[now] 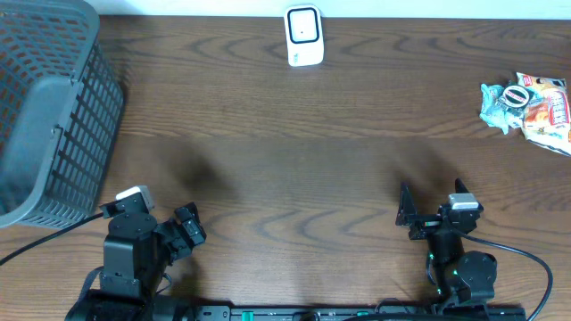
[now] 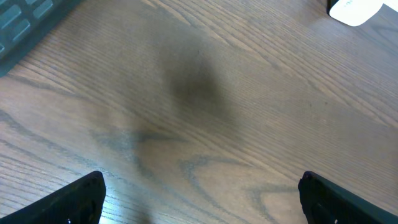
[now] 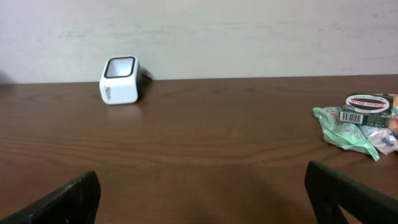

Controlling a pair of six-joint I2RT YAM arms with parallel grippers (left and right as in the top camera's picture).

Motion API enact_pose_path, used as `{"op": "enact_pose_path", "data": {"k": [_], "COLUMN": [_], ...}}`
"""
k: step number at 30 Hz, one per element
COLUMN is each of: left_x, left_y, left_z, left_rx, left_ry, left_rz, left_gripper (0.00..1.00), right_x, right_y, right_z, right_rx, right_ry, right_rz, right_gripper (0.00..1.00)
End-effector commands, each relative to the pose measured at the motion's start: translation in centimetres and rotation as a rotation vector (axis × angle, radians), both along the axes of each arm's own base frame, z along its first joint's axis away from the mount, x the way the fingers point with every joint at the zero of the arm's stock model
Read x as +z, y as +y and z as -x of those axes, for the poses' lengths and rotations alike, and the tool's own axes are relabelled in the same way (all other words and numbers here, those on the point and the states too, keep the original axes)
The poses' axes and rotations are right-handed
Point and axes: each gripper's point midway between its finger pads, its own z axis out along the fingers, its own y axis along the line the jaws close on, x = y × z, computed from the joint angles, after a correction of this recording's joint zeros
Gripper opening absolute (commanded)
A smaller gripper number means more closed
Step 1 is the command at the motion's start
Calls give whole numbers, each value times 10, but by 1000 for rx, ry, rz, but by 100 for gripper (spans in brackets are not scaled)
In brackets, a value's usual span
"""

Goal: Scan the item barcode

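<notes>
The item is a small pile of snack packets point(image 1: 531, 105) at the table's far right edge: a crinkled green packet beside an orange one. In the right wrist view the item point(image 3: 357, 124) shows a white barcode label point(image 3: 352, 117) on its front. A white scanner point(image 1: 303, 36) stands at the back centre, also seen as the scanner point(image 3: 120, 79) with its dark window facing up. My left gripper point(image 1: 189, 230) rests open near the front left, nothing between its fingers point(image 2: 74, 202). My right gripper point(image 1: 409, 214) stands open at the front right, well short of the item.
A grey mesh basket point(image 1: 53, 116) fills the left back corner; its edge point(image 2: 25, 22) shows in the left wrist view. A light wall runs behind the table's far edge. Dark wood tabletop point(image 1: 294, 152) lies between the grippers and the scanner.
</notes>
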Motion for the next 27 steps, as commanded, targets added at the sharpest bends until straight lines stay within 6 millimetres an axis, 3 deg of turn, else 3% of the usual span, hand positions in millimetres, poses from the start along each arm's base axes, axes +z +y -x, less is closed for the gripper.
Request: {"op": "enact_pose_path", "data": {"k": [1,14,18,24,27], "left_x": [2,2,15,61,75], "left_y": [1,0,-5,-51,-56], "left_z": [0,0,-12,-33,-34], "left_rx": [2,0,-31,-492,-566], "left_ry": [-6,-9,-82,-351,-439], "left_rz": [-2,1,9,-157,-206], "left_gripper": [97,98,98,97,98], "right_x": [0,0,0,0,0], "right_y": [3,3,3,3,3], "right_z": [1,1,1,1,1], "right_rx": [14,14,14,14,14], "right_ry": [-5,-5,-5,-5,-5], "right_rz": [10,10,10,10,10], "right_gripper": [99,99,99,99,99]}}
